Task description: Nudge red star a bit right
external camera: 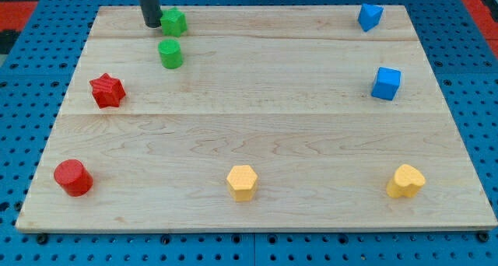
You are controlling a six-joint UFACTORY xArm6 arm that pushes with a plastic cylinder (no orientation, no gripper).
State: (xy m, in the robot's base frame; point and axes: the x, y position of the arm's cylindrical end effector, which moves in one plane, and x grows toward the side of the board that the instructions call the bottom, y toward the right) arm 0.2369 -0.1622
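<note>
The red star (106, 90) lies near the left edge of the wooden board (257, 134), about halfway up. My tip (152, 23) is at the view's top left, touching or just left of a green block (173, 21). The tip is above and to the right of the red star, well apart from it. A green cylinder (170, 54) sits between them, below the tip and up-right of the star.
A red cylinder (73, 177) is at the bottom left. A yellow hexagonal block (242, 181) is at bottom centre and a yellow heart-like block (406, 180) at bottom right. Two blue blocks sit on the right: one (369, 16) at the top, a cube (386, 83) below it.
</note>
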